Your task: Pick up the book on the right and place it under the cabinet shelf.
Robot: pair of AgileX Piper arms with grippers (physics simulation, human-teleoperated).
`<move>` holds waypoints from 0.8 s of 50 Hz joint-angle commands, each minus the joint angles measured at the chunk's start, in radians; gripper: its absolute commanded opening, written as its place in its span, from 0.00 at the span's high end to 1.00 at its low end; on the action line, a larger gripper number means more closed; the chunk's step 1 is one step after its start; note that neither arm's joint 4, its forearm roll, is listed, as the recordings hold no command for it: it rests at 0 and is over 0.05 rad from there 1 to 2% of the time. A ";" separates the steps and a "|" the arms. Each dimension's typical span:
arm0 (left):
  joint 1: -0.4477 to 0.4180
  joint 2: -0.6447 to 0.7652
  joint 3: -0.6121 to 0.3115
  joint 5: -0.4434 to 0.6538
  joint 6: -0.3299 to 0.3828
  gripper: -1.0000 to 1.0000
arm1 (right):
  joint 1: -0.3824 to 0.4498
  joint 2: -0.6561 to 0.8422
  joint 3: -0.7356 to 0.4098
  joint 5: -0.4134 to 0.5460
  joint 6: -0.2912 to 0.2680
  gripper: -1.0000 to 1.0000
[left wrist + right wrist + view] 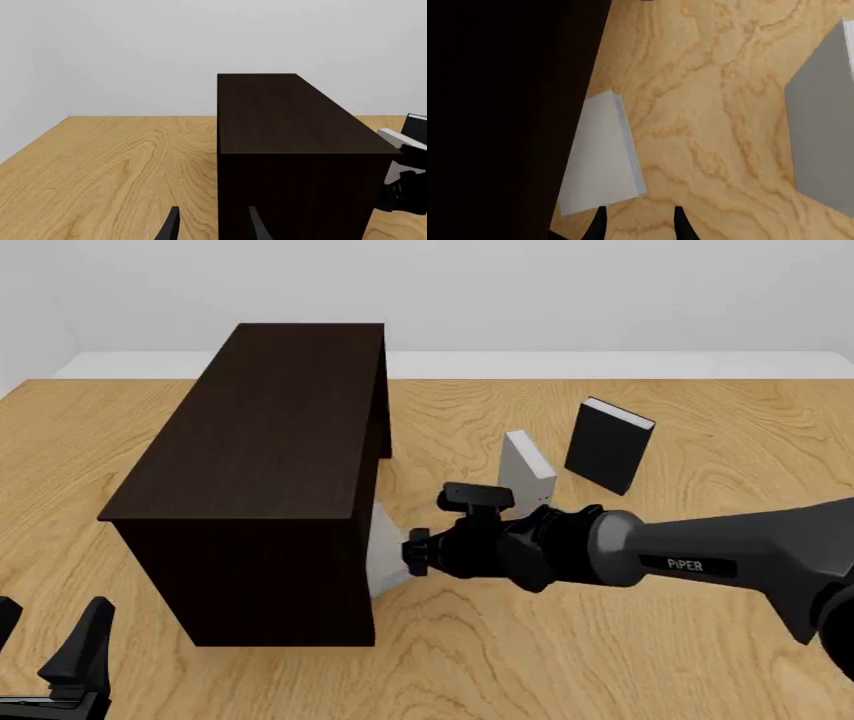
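The cabinet shelf (254, 460) is a long, dark brown box on the left half of the table; it also shows in the left wrist view (293, 150). A light grey book (384, 558) leans tilted at the foot of the cabinet's right side, partly tucked under it; it also shows in the right wrist view (602, 155). My right gripper (415, 553) is just to the right of this book, jaws apart, with the book's edge just beyond the fingertips (597, 227). My left gripper (47, 640) is open and empty at the front left.
A second light grey book (527, 468) stands upright just behind my right arm (667, 550); it also shows in the right wrist view (820, 125). A black-covered book (610, 445) stands further back right. Bare wooden table (641, 660) lies in front.
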 commanded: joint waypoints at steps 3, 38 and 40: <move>0.000 0.000 0.003 -0.003 0.000 0.00 | -0.005 -0.091 0.090 -0.083 0.039 0.00; 0.000 0.000 0.003 -0.003 0.000 0.00 | -0.049 -0.362 0.167 -0.056 -0.036 0.00; 0.000 0.000 0.003 -0.003 0.000 0.00 | -0.062 -0.381 0.171 -0.054 -0.044 0.00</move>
